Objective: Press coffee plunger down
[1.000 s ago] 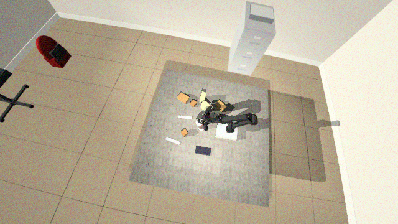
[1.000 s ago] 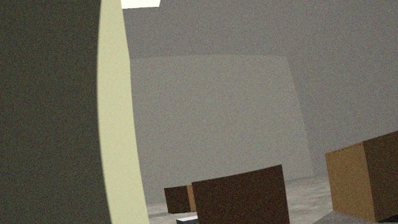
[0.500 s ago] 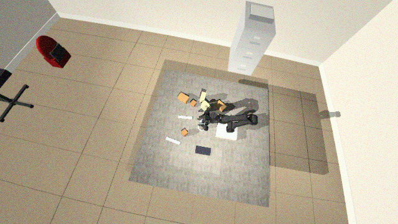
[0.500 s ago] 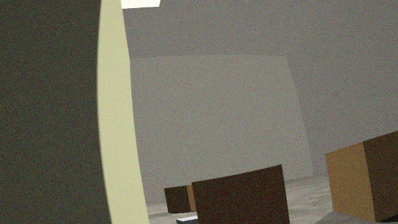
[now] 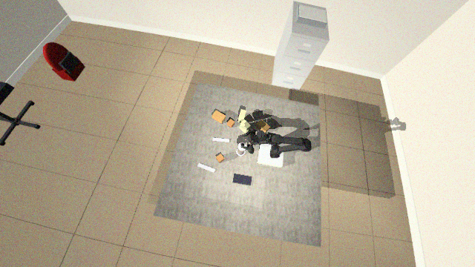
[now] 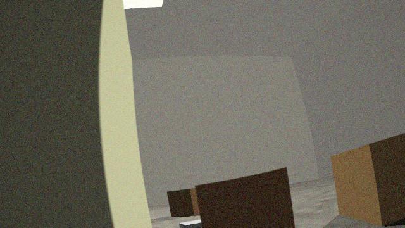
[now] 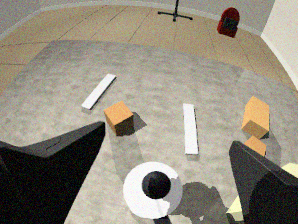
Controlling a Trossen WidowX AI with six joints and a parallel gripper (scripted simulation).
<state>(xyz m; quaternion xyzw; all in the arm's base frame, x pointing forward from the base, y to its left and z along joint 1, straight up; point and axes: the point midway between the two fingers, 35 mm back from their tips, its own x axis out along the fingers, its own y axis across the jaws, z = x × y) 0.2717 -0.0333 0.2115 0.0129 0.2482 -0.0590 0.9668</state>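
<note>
The coffee press shows from above in the wrist view as a round white lid [image 7: 134, 192], with the plunger's black knob [image 7: 156, 185] over its middle. No length of rod can be seen between knob and lid. The press [image 5: 240, 151] appears upright on the grey surface; its body is mostly hidden under the lid. My gripper [image 7: 170, 139] [image 5: 244, 145] is wide open and empty, above the press. One finger is on each side of the knob, apart from it. The exterior view shows neither press nor gripper.
Orange blocks [image 7: 120, 116] [image 5: 218, 116] and white bars [image 7: 190, 129] [image 5: 206, 167] lie beyond the press. Pale yellow pieces [image 5: 242, 114] stand close beside the arm. A dark slab [image 5: 242, 179] and a white square plate [image 5: 265, 157] are also on the grey surface.
</note>
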